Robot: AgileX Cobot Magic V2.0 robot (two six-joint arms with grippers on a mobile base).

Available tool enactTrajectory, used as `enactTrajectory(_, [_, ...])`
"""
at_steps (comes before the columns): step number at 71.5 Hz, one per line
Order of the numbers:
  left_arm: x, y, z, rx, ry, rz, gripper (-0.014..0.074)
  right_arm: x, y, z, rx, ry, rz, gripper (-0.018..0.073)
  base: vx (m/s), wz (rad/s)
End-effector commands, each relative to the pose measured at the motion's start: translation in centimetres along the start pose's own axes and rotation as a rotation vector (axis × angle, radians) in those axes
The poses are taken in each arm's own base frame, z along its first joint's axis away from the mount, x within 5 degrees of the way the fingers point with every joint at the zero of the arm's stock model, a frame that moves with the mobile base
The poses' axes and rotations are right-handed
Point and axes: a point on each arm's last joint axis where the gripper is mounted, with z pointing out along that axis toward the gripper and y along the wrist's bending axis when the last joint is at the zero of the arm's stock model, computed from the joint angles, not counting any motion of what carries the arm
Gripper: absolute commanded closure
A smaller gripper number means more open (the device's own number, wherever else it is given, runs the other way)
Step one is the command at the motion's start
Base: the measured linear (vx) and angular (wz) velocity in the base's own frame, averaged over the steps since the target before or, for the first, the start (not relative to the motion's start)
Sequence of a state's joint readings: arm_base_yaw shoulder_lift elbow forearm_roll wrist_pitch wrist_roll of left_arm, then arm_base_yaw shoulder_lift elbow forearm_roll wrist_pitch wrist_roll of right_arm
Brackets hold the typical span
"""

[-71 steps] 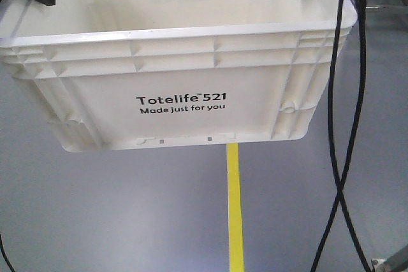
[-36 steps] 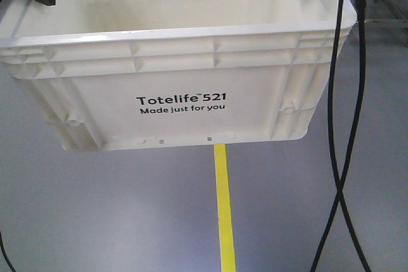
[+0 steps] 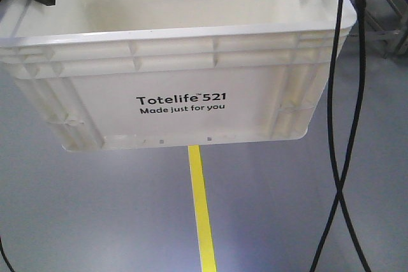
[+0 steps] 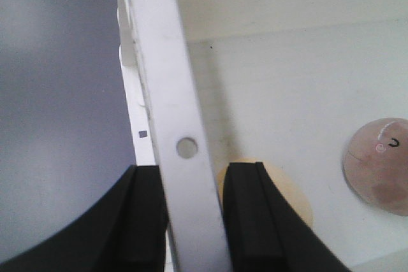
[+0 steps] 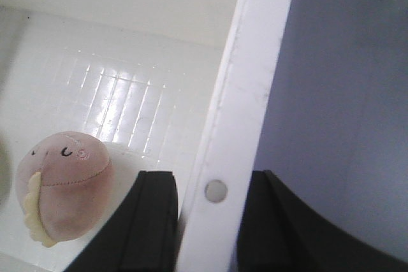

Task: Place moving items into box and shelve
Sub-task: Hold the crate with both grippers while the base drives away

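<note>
Box (image 3: pixel 191 74), rims clamped by left end effector (image 4: pixel 191 186), right end effector (image 5: pixel 210 189)

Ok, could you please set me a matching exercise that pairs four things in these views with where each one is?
Things:
1. pink-brown ball
2. cream ball
3. yellow stripe
4. left end effector

Places:
A. clamped on the rim of the box
B. on the grey floor, outside the box
C. inside the box, partly hidden behind the left end effector
D. inside the box, in plain view

Pairs: 1-D, 2-C, 3-B, 4-A
</note>
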State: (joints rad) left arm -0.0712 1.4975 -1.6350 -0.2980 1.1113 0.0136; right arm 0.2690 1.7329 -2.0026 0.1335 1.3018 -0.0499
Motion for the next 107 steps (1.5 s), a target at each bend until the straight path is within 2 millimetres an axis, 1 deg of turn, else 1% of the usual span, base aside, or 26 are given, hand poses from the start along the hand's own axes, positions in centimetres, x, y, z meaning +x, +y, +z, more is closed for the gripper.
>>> enactTrajectory(1, [-1.5, -3.31, -3.47, 0.218, -0.209, -0.048, 0.0613, -0.88, 2.76, -4.37, -0.167, -0.189, -0.026, 0.057, 0.47, -0.28])
enactTrajectory(36, [-1.5, -3.31, -3.47, 0.218, -0.209, -0.048, 0.0613, -0.88, 2.76, -4.36, -0.166, -0.189, -0.027, 0.057, 0.45, -0.38])
enactTrajectory(107, [-1.5, -3.31, -3.47, 0.217, -0.209, -0.047, 0.0613, -0.88, 2.76, -4.36, -0.167, -0.189, -0.026, 0.057, 0.34, -0.55])
